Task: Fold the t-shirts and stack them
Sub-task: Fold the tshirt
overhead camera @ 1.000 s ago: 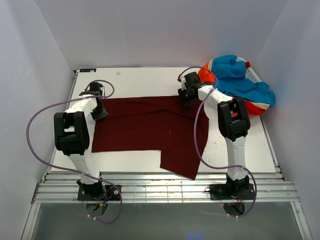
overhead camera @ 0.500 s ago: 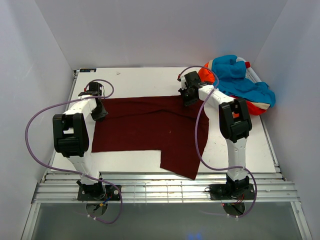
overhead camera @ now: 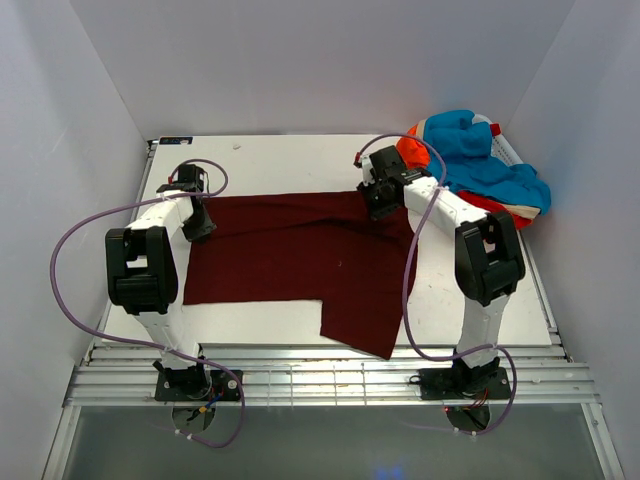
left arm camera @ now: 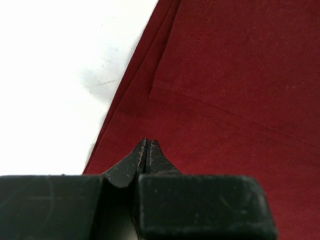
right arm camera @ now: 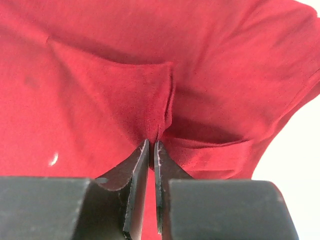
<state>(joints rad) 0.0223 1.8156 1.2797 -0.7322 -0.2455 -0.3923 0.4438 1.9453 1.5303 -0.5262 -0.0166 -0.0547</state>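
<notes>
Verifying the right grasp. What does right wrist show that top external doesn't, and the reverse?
Only right wrist: the right gripper shut on a pinched-up ridge of the maroon t-shirt. Only top external: that shirt spread out across the table, the left gripper at its far-left corner, and a pile of orange-red and turquoise t-shirts at far right. Both: the right gripper on the maroon cloth.

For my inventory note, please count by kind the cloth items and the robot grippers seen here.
Flat dark maroon cloth t-shirt: 1
Crumpled heap of turquoise-blue and orange-red cloth: 1 (shirts inside cannot be counted)
Black two-finger grippers: 2 (left gripper, right gripper)
Total: 4
</notes>
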